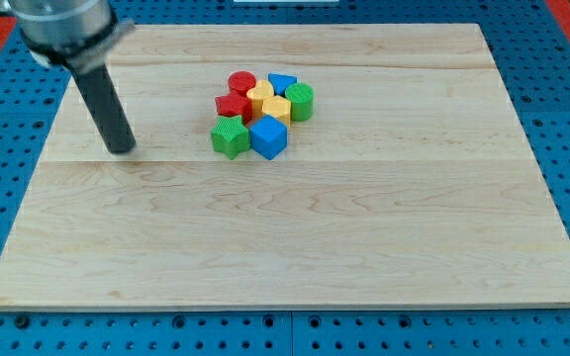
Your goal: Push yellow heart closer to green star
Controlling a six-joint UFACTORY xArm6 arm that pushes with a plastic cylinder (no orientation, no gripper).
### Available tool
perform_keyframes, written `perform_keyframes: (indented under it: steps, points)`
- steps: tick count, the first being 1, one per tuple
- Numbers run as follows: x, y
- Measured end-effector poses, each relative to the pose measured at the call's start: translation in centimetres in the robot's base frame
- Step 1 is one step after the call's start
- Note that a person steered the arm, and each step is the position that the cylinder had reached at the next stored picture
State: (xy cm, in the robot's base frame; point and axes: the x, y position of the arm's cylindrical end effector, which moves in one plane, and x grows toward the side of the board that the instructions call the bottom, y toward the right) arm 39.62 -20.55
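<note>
My tip [122,148] is a bare rod without fingers, resting on the counter [364,227] well left of the green star [230,135]. The yellow heart [261,95] sits just above-right of the star, packed among other blocks. It looks light, rigid and likely to slide; push its upper-right face.

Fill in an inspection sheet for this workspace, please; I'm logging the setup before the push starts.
Surface: wooden board, bare apart from one cluster of blocks.
Job's things: yellow heart in the cluster's middle; green star at its lower left, with the red star between them.
Clutter: red cylinder, blue triangle, green cylinder, yellow hexagon, blue cube, all packed together.
Hand: none; my tip rests on the board, well to the view's left of the cluster, touching no block.
Cables: nothing seen.
Surroundings: blue perforated base around the board.
</note>
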Motion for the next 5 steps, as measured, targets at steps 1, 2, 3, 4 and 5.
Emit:
perform_keyframes:
  steps: [1, 2, 3, 4, 5]
  points:
    - [-9.4, 0.0]
    - [-15.5, 1.3]
    - [-15.5, 9.2]
    - [-15.4, 15.3]
    - [-13.5, 16.4]
